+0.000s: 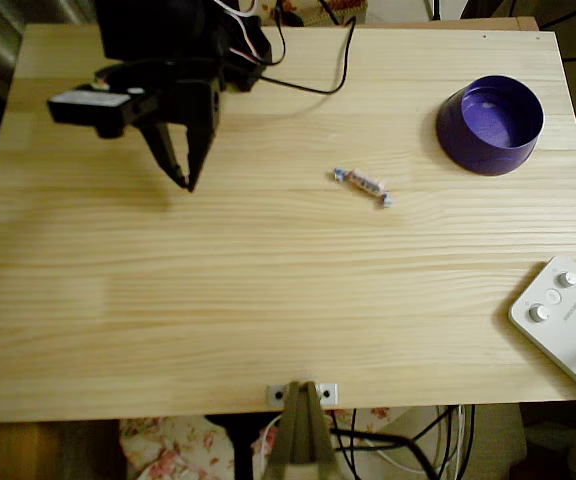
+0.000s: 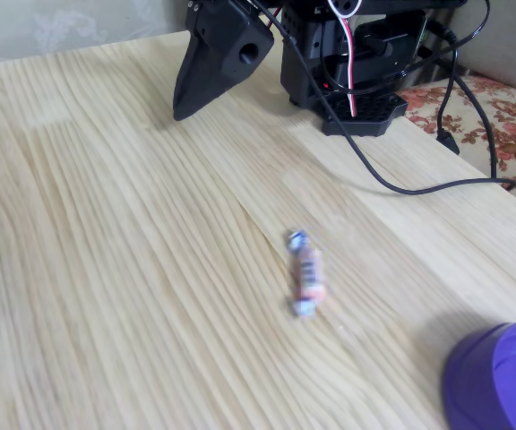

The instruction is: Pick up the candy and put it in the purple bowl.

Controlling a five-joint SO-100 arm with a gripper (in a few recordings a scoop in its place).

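The candy (image 1: 361, 186) is lying on the table (image 1: 268, 320) (near its middle), well apart from the purple bowl (image 1: 491, 125) at the right in the overhead view. The claw (image 1: 183, 178) is hovering left of it, nearly closed and empty.

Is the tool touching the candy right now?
Apart. In the overhead view the tool sits well left of the candy, with bare wooden table between them.

Home room, pale wooden table (image 1: 268, 300), floral fabric (image 2: 500, 116) beside it, loose cables (image 2: 392, 179)
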